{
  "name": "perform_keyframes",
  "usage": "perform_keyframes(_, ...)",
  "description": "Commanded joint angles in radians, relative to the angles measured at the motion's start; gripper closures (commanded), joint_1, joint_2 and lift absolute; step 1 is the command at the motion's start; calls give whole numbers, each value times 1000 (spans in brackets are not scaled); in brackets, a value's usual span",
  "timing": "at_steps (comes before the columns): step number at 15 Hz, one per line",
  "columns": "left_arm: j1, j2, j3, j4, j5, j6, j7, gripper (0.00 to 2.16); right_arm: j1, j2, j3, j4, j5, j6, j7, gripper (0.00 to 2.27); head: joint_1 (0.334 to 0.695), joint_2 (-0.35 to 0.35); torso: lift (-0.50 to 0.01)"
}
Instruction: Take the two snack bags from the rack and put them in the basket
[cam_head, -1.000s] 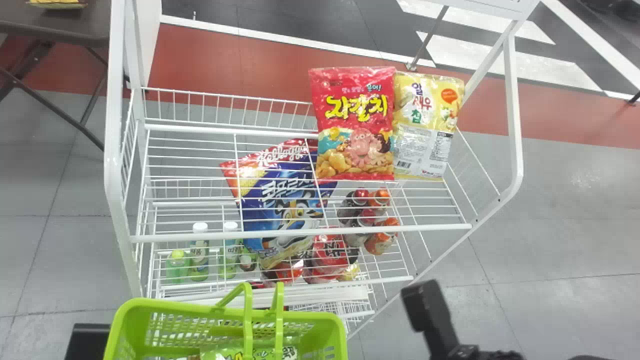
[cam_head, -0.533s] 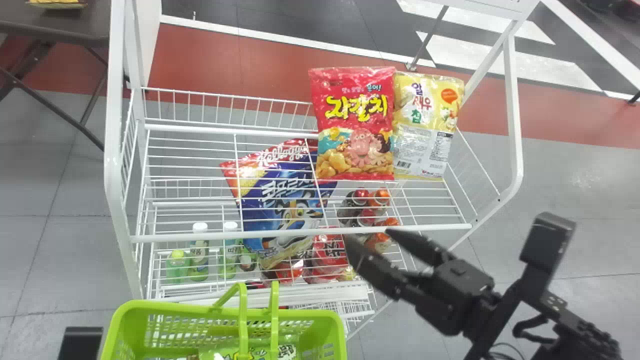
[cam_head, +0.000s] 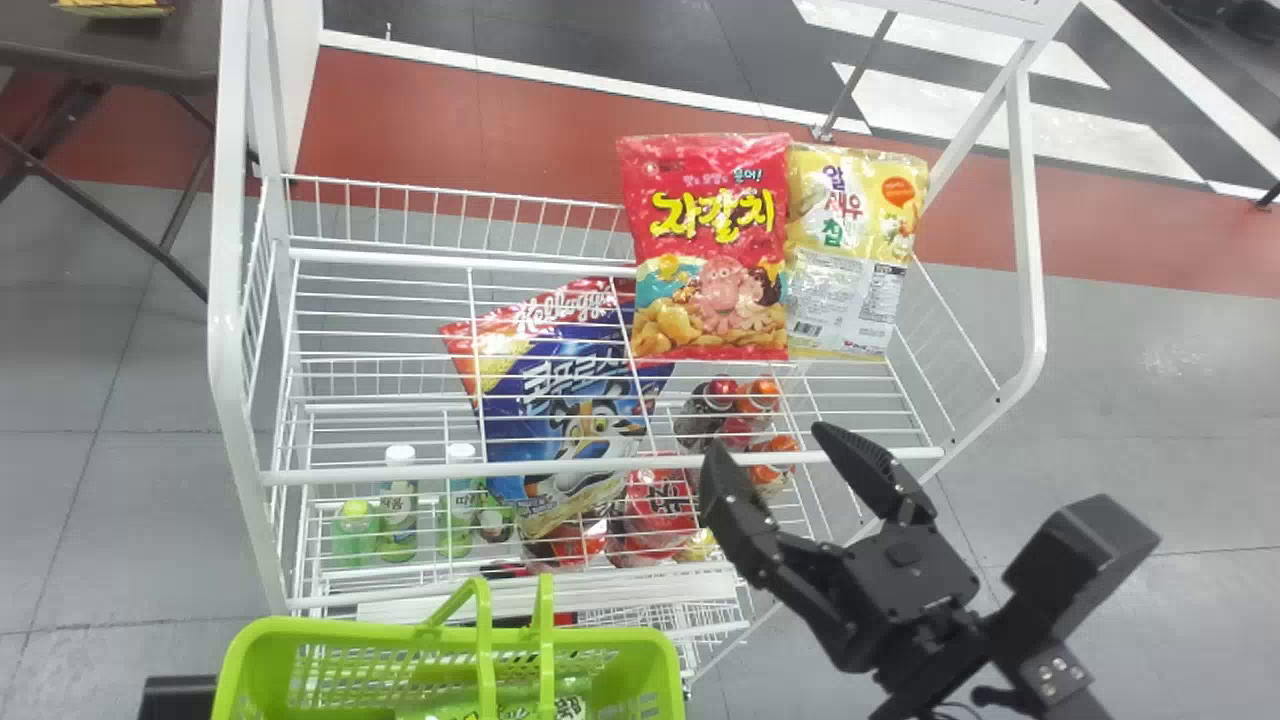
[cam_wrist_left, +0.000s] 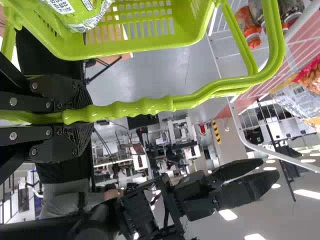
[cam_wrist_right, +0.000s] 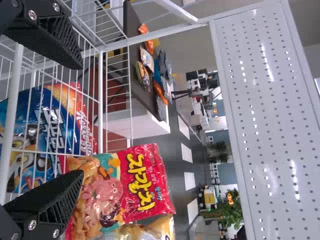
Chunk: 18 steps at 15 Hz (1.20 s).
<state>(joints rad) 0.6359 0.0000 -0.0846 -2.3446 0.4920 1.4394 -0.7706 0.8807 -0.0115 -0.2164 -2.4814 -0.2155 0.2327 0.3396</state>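
Note:
My right gripper (cam_head: 792, 462) stands open before the rack's front rail, below and nearer than the red snack bag (cam_head: 708, 250) and the yellow snack bag (cam_head: 850, 255). Both bags lean side by side at the back of the rack's upper shelf (cam_head: 400, 467). In the right wrist view the right gripper (cam_wrist_right: 82, 117) has its fingers apart with nothing between them; the red bag (cam_wrist_right: 142, 185) lies beyond. The green basket (cam_head: 450, 632) holds a green package (cam_head: 520, 702). My left gripper (cam_wrist_left: 77, 116) is shut on the basket handle (cam_wrist_left: 145, 106).
On the rack's lower level are a blue cereal bag (cam_head: 570, 400), green bottles (cam_head: 398, 510), a cluster of small bottles (cam_head: 735, 410) and red packs (cam_head: 655, 510). White posts (cam_head: 1030, 250) frame the rack's sides. A dark table (cam_head: 110, 45) stands at the far left.
My right gripper has come into the head view from the lower right and turned its fingers toward the rack. The basket has shifted slightly. The bags have stayed put.

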Motion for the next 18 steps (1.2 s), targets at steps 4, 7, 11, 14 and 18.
perform_keyframes(4,18,-3,-11,36,-27,-53,-33,1497,30,7,109,82,125,-243,-53,63,695,-350,-8)
perform_keyframes(7,24,-3,-11,34,-23,-50,-39,1497,40,11,126,81,123,-264,-54,66,695,-350,-8)
perform_keyframes(11,51,-3,3,30,-23,-50,-50,1497,41,12,135,95,120,-276,-54,87,695,-350,-8)
perform_keyframes(14,53,-3,9,31,-23,-53,-50,1497,41,12,140,95,122,-285,-50,124,695,-350,-8)
perform_keyframes(18,53,-3,11,33,-23,-56,-49,1497,44,12,137,96,117,-313,-51,124,695,-350,-8)
